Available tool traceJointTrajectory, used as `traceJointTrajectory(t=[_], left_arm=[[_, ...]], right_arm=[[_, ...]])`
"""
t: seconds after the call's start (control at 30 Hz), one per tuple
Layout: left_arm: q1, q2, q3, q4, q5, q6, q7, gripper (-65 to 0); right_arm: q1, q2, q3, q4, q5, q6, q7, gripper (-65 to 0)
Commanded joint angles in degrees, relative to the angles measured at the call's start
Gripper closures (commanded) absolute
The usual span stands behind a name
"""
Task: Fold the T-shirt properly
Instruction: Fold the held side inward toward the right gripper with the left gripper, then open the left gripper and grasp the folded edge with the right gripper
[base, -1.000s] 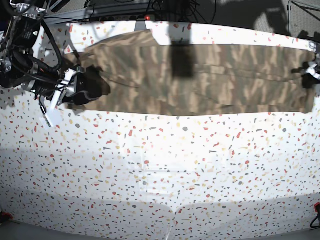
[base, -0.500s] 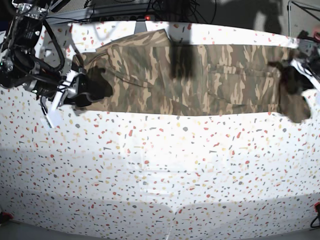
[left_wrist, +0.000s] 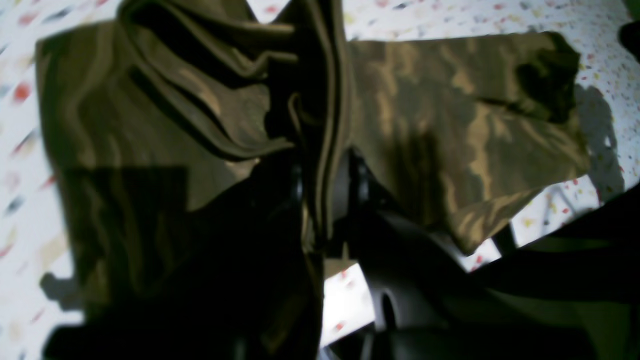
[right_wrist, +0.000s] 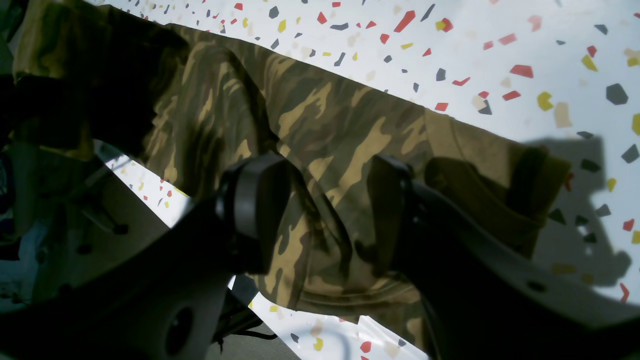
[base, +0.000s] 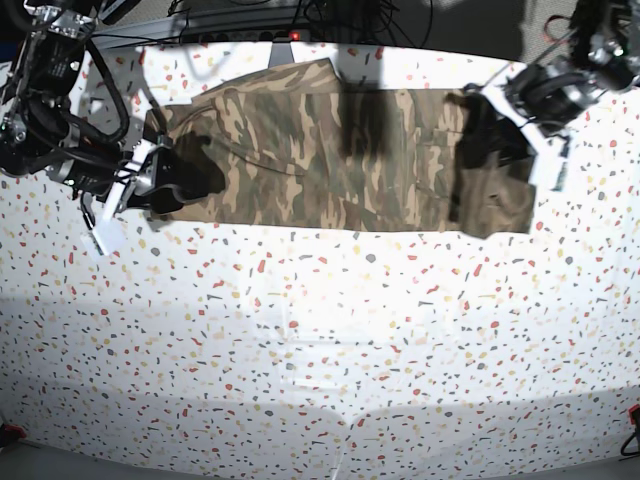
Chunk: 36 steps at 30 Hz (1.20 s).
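Only the left gripper grips the T-shirt (base: 320, 160), which lies stretched across the far side of the speckled table (base: 320, 350). Right gripper (right_wrist: 320, 210) — jaws part open over bunched cloth at the shirt's end on the view's left. Left gripper (base: 490, 130) — pinching the opposite end, raised and hanging folded over the shirt.

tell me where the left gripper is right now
In the base view the left gripper is at the upper right, above the far edge of the table, shut on the T-shirt end it has lifted.
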Motion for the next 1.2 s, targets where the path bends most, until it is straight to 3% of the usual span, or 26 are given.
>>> traceJointTrajectory(t=[0.0, 0.23, 0.67, 0.7, 0.8, 0.87, 1.1, 1.17], left_arm=[[-0.61, -0.2, 0.96, 0.92, 0.24, 0.24, -1.62, 0.0], [-4.92, -0.09, 8.94, 0.87, 6.54, 4.57, -2.62, 0.0], [-7.3, 1.46, 12.79, 0.87, 10.29, 4.55, -4.31, 0.0], [-7.3, 1.49, 12.79, 0.87, 10.29, 4.55, -4.63, -1.5], [-7.3, 1.49, 12.79, 0.87, 10.27, 4.52, -5.03, -21.0], [-7.3, 1.46, 12.79, 0.87, 10.27, 4.52, -5.01, -27.2], [-7.3, 1.46, 12.79, 0.87, 10.64, 4.52, -5.44, -27.1], [-7.32, 1.46, 12.7, 0.87, 14.71, 4.52, -6.84, -27.1]], right_arm=[[0.63, 0.74, 0.35, 1.03, 1.55, 0.28, 1.07, -30.4], [0.63, 0.76, 0.35, 1.03, 1.53, 0.28, 1.07, -30.4], [0.63, 0.76, 0.35, 1.03, 1.46, 0.28, 1.05, -30.4], [0.63, 0.76, 0.35, 1.03, 1.46, 0.28, 1.05, -30.4], [0.63, 0.74, 0.35, 1.03, 1.46, 0.28, 1.05, -30.4], [0.63, 0.76, 0.35, 1.03, 1.33, 0.28, 1.05, -30.4], [0.63, 0.76, 0.35, 1.03, 1.33, 0.28, 1.05, -30.4], [0.61, 0.76, 0.35, 1.03, 1.33, 0.28, 1.05, -30.4]])
